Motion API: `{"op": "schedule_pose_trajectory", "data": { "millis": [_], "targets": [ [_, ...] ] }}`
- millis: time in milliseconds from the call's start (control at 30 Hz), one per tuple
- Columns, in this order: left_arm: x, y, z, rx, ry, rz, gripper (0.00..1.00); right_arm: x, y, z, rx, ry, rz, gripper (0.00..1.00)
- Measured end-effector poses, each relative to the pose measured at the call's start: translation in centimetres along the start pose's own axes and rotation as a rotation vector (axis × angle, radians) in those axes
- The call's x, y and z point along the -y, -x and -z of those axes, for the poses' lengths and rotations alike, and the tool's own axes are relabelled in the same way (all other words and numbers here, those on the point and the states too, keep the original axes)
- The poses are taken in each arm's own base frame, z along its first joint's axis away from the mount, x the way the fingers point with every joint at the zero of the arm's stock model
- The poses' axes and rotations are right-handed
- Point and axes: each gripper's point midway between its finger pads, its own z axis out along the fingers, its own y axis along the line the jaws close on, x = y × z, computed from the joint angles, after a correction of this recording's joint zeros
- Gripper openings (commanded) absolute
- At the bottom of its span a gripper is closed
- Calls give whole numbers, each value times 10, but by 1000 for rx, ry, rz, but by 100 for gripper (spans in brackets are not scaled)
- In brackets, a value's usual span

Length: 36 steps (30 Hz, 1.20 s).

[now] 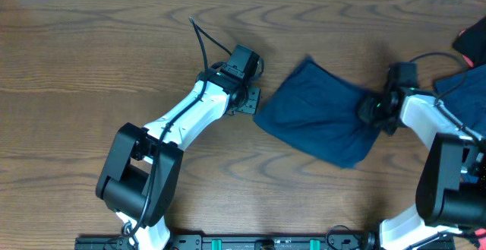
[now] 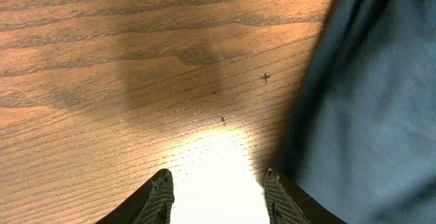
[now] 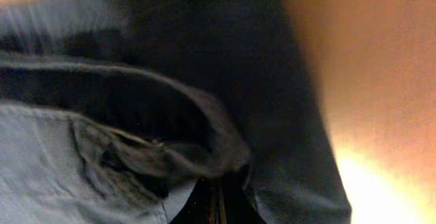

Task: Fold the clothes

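The shorts (image 1: 319, 113) lie rumpled on the tabletop (image 1: 114, 52). The right claw (image 3: 218, 195) pinches a fold at their right edge. The left claw (image 2: 216, 197), spread and empty, sits just beside their left edge. The cloth looks soft and light and will likely sag, so grip a hem or corner.

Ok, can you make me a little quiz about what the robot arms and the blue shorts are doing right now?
1. True or false: the left gripper is holding the navy shorts.
2. Which one is pinching the shorts? A) the left gripper B) the right gripper C) both
3. Fill the gap: the table looks made of ____.

Key: 1 false, its fingers are open over bare table beside the shorts. 2 B. 3 wood.
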Motion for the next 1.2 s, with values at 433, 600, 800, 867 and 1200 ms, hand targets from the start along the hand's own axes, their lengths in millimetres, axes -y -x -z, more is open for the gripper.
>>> {"op": "schedule_pose_trajectory", "data": {
  "millis": [433, 600, 800, 867, 1200],
  "targets": [
    [32, 15, 3, 50, -180, -4, 82, -47, 16, -3, 46, 252, 154, 1],
    [37, 17, 6, 26, -297, 57, 93, -51, -3, -2, -20, 300, 286, 1],
    [10, 20, -7, -29, -472, 197, 100, -62, -17, 21, -44, 392, 410, 2],
    [1, 18, -12, -50, -528, 230, 100, -73, -18, 40, -24, 449, 436, 3],
    [44, -4, -18, -146, -720, 149, 100, -77, -51, 64, -115, 411, 381, 2]
  ]
}}
